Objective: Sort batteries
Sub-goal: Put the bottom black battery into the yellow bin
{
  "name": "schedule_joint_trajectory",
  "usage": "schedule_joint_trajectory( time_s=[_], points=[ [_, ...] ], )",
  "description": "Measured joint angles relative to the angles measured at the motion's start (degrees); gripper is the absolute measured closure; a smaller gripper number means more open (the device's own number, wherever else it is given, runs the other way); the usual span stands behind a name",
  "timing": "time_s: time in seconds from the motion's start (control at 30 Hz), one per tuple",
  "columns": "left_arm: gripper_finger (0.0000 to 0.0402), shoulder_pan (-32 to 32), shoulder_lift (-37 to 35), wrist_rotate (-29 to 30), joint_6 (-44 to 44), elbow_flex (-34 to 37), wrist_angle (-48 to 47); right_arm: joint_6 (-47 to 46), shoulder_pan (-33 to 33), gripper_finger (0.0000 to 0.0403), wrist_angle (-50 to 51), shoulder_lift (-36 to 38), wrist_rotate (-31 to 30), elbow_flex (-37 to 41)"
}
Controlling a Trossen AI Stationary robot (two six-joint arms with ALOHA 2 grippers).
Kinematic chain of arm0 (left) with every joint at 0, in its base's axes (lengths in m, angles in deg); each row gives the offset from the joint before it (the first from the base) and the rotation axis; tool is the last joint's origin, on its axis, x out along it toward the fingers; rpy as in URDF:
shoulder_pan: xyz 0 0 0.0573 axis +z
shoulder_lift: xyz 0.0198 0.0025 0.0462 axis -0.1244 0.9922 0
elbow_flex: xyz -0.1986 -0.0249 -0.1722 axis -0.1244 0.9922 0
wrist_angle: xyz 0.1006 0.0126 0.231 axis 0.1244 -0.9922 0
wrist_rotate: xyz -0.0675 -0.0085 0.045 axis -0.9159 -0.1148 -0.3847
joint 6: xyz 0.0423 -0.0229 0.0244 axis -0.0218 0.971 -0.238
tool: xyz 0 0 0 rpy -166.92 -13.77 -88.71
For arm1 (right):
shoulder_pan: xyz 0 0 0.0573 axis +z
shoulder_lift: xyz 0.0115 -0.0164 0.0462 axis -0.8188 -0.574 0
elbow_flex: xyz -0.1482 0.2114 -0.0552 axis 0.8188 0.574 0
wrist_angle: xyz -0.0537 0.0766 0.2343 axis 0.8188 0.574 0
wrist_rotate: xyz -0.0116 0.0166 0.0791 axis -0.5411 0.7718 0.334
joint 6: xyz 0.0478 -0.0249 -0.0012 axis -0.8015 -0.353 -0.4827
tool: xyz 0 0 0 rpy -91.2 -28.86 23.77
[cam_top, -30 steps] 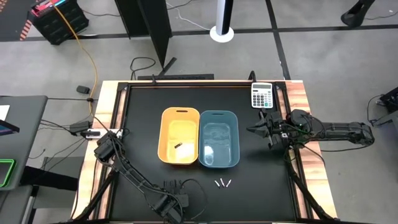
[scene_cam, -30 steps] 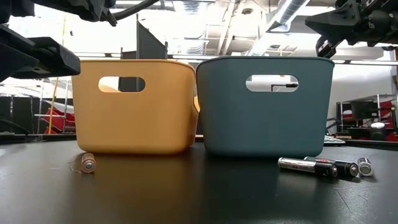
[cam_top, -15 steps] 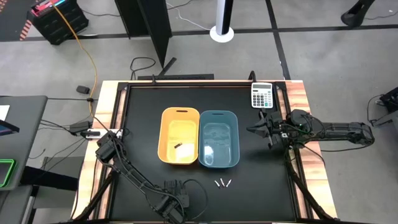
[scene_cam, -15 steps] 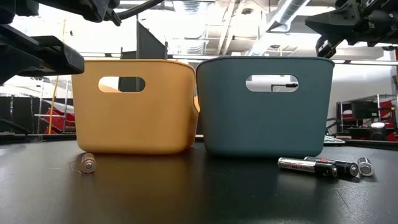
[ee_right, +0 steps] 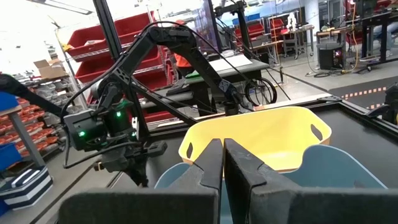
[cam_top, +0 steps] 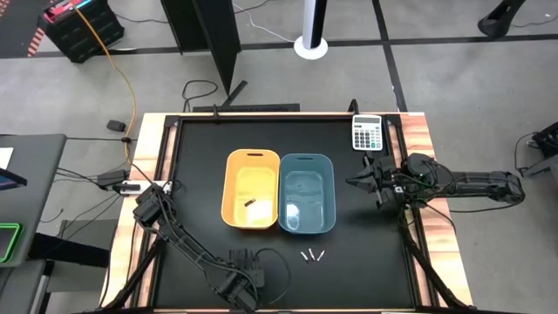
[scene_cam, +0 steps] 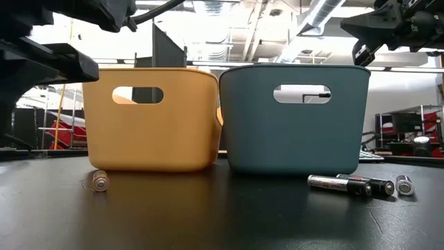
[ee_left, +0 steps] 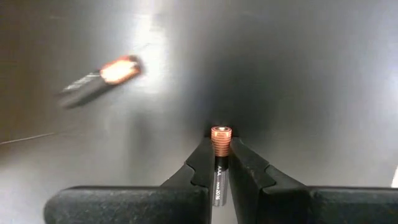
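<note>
Left pincer [ee_left: 220, 163] clamps a battery [ee_left: 220, 149]; another, blurred [ee_left: 102, 78], lies near.

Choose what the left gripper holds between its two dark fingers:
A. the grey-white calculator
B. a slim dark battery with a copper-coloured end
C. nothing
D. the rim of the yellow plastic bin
B: in the left wrist view the left gripper clamps a slim dark battery with a copper-coloured end.

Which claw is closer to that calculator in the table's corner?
The right claw, just in front of the calculator. The left claw is at the opposite near edge.
</note>
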Motion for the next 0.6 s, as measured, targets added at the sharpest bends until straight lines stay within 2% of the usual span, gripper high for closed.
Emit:
schedule_joint_trajectory(
  time_s=[0.6],
  points=[
    [0.0380, 0.07, -2.70, 2.54, 1.99, 0.00, -5.64, 0.07, -0.04, 0.0369, 0.35, 0.02, 0.00, 0.00]
  ],
)
